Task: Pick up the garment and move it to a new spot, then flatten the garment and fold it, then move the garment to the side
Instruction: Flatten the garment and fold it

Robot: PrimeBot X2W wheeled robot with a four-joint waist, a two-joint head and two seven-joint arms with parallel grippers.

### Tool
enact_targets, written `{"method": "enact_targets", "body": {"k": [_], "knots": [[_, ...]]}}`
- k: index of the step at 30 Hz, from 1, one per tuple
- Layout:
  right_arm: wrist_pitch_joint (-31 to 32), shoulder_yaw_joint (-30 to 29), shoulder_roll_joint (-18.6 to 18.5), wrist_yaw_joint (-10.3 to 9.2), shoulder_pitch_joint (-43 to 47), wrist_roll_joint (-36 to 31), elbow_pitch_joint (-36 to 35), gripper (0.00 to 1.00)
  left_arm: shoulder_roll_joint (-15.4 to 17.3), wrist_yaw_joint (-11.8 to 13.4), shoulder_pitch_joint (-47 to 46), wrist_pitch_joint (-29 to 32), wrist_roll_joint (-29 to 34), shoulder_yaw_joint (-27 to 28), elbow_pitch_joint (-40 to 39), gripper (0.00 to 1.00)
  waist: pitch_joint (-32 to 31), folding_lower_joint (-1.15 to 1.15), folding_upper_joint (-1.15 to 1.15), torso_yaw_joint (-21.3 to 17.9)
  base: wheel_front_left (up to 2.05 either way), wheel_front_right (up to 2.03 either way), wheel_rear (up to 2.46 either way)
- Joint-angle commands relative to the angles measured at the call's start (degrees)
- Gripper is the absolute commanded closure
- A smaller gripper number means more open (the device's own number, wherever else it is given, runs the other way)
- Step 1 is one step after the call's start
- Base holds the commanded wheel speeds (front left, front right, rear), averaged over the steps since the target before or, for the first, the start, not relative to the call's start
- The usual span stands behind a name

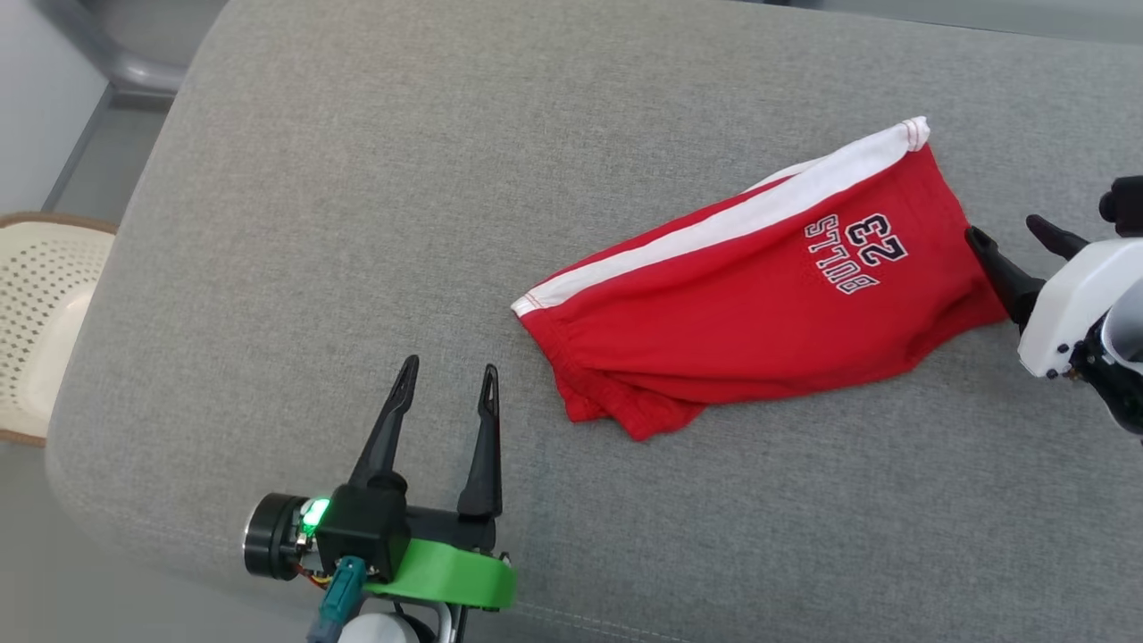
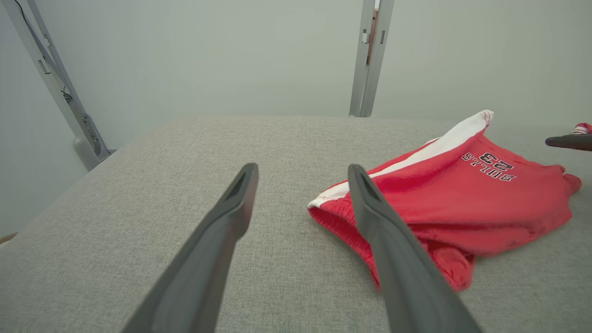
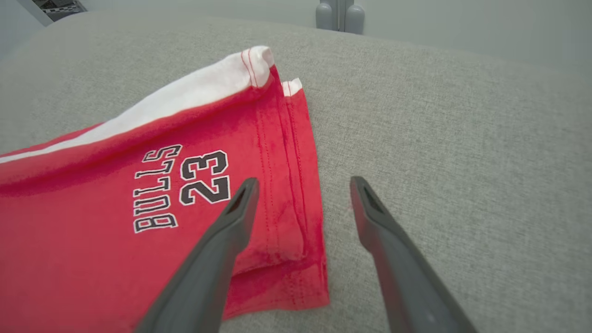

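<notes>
The red shorts (image 1: 759,295) are lying doubled, leg over leg, right of centre on the grey cushion (image 1: 357,223). The fold isn't looking done to me yet, with straightening and folding left before the shift aside. The right gripper (image 1: 1005,229) is hovering at the hem and the left gripper (image 1: 449,366) well apart, both jaws gaping and gripping nothing. A perforated basket (image 1: 36,313) is sitting beyond the cushion's left edge, out of the way.

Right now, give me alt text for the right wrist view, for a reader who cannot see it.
Red shorts printed BULLS 23, with a white side stripe, lie on a grey upholstered surface. The right gripper is open in the foreground, one dark finger overlapping the shorts' leg hem, the other over bare fabric.
</notes>
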Motion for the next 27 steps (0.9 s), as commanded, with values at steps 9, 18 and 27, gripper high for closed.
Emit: {"method": "enact_targets", "body": {"k": [9, 18, 27], "knots": [[4.76, 3.04, 0.86, 0.01, -6.97, -1.96, 9.44, 0.0, -1.42, -1.48, -1.57, -0.15, 0.92, -0.47, 1.06, 0.0, 4.74, 0.0, 0.0, 4.91, 0.0, 0.0, 0.0], [5.96, 7.33, 0.43, 0.0, -8.05, 2.07, 8.19, 1.0, -1.53, -1.42, -2.73, -0.15, 0.36, -0.65, 0.71, 0.0, 5.93, 0.0, 0.0, 3.12, 0.0, 0.0, 0.0], [0.39, 7.25, -1.74, -0.04, -8.51, 6.21, 6.37, 1.0, -1.5, -2.22, -2.36, -0.16, 2.42, 0.78, 0.9, 0.0, 4.9, 0.0, 0.0, -3.49, 0.0, 0.0, 0.0]]}}
